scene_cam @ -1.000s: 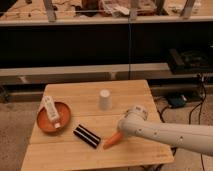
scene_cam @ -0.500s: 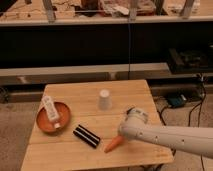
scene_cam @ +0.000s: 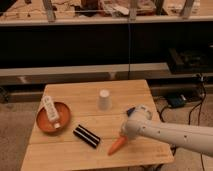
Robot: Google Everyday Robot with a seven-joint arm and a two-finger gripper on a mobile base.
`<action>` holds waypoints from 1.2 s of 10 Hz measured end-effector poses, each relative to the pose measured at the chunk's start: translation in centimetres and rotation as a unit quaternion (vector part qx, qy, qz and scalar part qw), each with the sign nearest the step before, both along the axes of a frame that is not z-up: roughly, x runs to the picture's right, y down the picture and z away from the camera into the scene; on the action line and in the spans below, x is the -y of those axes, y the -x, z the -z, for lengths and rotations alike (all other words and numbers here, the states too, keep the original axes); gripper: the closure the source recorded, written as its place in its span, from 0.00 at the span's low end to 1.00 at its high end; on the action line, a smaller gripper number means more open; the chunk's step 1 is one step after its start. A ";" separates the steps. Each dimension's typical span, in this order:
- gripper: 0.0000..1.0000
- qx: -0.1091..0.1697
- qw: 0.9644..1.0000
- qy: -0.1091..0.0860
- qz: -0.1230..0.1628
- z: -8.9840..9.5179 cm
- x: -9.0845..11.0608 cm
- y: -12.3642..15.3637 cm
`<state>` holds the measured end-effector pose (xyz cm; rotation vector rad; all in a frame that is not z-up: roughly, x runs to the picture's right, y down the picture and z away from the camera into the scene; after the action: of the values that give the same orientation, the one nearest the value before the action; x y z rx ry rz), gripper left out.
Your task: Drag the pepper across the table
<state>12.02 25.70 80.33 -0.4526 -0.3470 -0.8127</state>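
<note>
At the left of the light wooden table (scene_cam: 70,159) sits an orange-brown round bowl (scene_cam: 46,124), and a white bottle-like object (scene_cam: 51,111) lies tilted in it, its lower end resting near the bowl's front rim. Just to the right of the bowl, nearer the front edge, a flat dark rectangular object (scene_cam: 87,136) lies at a slant on the planks, apart from the bowl. Behind it, toward the middle of the table, a white cup (scene_cam: 104,99) stands upside down, well apart from the other items. Further right and toward the front, the pepper (scene_cam: 116,145) lies on the table top with its narrow tip pointing to the front left and its thicker end up against the end of the robot's arm. The gripper (scene_cam: 124,134) is down at that thicker end, hidden beneath the rounded white wrist (scene_cam: 136,121), so whether it grips the pepper cannot be told. The white arm (scene_cam: 182,137) stretches away from there to the right, passing over the table's right edge.
</note>
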 end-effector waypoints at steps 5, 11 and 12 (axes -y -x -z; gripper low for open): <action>0.93 -0.019 1.000 -0.005 -0.023 -1.4 1.2 -4.5; 0.93 -0.048 0.998 -0.031 -0.026 -2.5 1.9 -8.3; 0.93 -0.052 0.998 -0.032 -0.031 -2.8 2.0 -9.2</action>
<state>21.21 23.70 83.11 -0.4200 -0.2365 -0.7359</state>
